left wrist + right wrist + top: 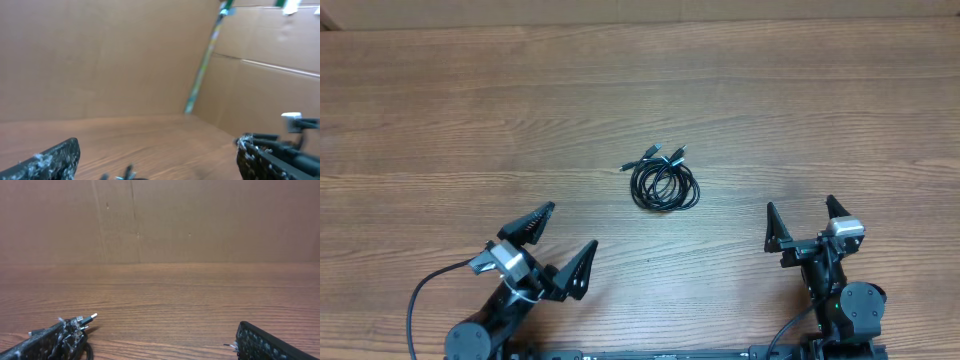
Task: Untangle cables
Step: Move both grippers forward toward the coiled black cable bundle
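both jaws stand spread wide at the near edge of the table, with the left gripper and right gripper well apart from the cables, which lie between and beyond them as one small black coil, plug ends poking out on its far side.
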Robot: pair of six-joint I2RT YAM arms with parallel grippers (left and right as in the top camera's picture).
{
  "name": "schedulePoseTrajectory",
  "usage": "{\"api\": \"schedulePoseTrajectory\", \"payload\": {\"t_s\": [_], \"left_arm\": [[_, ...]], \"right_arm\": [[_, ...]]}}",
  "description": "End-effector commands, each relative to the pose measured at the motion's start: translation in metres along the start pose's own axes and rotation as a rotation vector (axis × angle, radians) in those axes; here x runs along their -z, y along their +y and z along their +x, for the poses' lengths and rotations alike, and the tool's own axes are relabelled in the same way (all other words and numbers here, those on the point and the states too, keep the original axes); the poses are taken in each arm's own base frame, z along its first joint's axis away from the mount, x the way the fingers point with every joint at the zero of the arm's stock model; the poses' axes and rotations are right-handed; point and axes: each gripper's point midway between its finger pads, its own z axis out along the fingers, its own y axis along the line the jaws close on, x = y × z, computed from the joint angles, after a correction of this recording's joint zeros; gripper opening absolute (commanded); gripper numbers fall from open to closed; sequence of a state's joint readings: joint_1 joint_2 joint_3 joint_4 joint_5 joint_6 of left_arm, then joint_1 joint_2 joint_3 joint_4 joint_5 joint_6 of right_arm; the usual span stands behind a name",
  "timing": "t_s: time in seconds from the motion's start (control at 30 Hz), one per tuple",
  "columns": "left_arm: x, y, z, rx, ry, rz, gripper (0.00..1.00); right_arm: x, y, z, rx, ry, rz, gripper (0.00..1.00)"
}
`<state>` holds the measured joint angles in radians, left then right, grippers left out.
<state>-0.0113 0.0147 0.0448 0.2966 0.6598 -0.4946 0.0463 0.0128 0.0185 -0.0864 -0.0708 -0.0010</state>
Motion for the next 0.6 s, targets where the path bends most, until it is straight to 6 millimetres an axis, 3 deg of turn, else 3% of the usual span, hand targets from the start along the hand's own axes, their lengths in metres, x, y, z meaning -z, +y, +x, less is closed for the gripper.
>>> {"api": "schedulePoseTrajectory", "payload": {"t_s": [0.0,0.17,0.23,0.33,0.47,0.57], "left_arm": [[0.001,-0.027,-0.039,-0.036,-0.03,0.049,0.99],[-0.002,-0.04,-0.074,-0.173,0.083,-0.013,1.0],[-0.006,-0.04,-0.084,-0.185,0.157,-0.048,1.0],[-0.017,-0.03,-0.096,-0.095,0.272,-0.124,1.0],[-0.03,-0.017,-0.093,0.081,0.478,-0.192,1.0],[-0.041,-0.008,-0.082,0.218,0.599,-0.203,1.0]], "right_arm": [[0.0,-0.001,0.001,0.007,-0.005,0.005,1.0],[0.0,0.001,0.0,-0.001,-0.009,-0.003,1.0],[0.0,0.014,0.001,-0.056,-0.005,-0.079,1.0],[0.006,0.046,-0.001,-0.302,0.032,-0.27,1.0],[0.023,0.086,0.002,-0.645,0.18,-0.5,1.0],[0.023,0.087,-0.006,-0.779,0.189,-0.506,1.0]]}}
